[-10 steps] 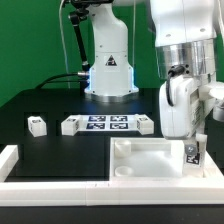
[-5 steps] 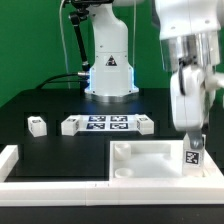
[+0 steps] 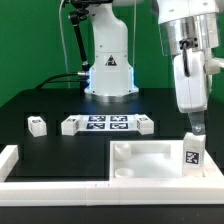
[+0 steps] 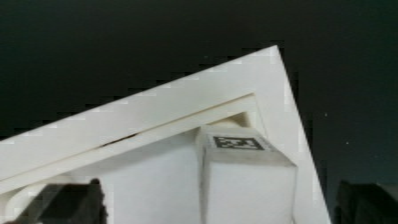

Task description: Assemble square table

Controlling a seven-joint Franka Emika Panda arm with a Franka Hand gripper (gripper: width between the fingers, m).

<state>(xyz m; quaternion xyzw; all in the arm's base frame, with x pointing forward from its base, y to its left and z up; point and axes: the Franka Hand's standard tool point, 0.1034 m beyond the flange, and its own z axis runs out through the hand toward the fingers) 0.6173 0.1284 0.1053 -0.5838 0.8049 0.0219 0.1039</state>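
While one leg (image 3: pixel 192 154) stands in the panel (image 3: pixel 145 166) corner, the gripper (image 3: pixel 197 127) hangs above, jaws apart (other legs (image 3: pixel 37 125) lie loose).

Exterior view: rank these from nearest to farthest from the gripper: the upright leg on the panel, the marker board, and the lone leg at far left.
Measured from the gripper:
1. upright leg: directly below the gripper, standing at the square panel's corner on the exterior view's right.
2. marker board: mid-table, toward the exterior view's left.
3. lone leg: farthest, at the exterior view's far left.
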